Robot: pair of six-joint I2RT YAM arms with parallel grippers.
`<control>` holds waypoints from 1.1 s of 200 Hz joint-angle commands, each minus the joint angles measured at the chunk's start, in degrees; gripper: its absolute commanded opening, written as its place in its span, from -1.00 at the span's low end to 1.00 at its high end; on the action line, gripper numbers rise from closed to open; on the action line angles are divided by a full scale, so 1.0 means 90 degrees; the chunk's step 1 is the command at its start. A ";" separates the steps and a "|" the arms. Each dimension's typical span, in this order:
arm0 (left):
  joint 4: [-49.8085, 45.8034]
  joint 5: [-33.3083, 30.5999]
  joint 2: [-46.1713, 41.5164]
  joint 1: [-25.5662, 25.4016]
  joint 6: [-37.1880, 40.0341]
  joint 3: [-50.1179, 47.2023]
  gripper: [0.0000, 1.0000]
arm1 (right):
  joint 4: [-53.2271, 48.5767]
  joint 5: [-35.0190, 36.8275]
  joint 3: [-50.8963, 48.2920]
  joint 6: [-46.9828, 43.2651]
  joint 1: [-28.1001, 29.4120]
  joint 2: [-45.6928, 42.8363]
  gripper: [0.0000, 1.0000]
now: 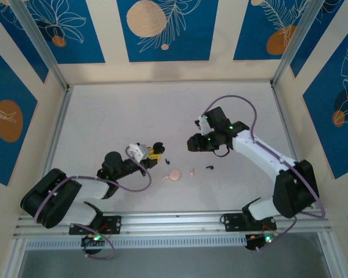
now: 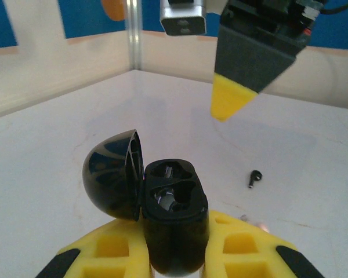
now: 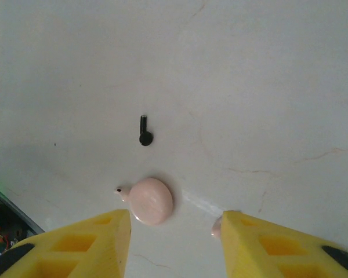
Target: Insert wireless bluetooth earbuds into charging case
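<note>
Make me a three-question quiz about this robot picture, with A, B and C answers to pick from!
1. Where is the pink case?
A) up on the wall
B) on the table
C) hanging in the air

2. What colour is the thing that the left gripper holds?
A) pink
B) white
C) black

3. How is the lid of that thing?
A) open
B) shut
C) taken off

Answers:
1 B: it lies flat on the white tabletop.
2 C: the yellow fingers clamp the black case.
3 A: the lid is swung back on its hinge, so the hollows inside show.
</note>
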 commanded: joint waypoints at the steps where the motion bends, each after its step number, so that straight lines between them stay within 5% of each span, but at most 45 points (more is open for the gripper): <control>1: 0.0098 -0.0273 -0.0280 0.0290 -0.0396 -0.0158 -0.79 | -0.0740 0.0330 0.0664 0.0425 0.0349 0.0662 -0.09; 112: -0.2891 -0.0844 -0.2672 0.0838 -0.0127 -0.0131 -0.80 | -0.1350 0.0184 0.2894 0.0850 0.1416 0.3771 -0.09; 220: -0.2850 -0.0786 -0.2678 0.0847 -0.0056 -0.0162 -0.79 | -0.1603 0.0466 0.2970 0.0825 0.1593 0.4166 -0.28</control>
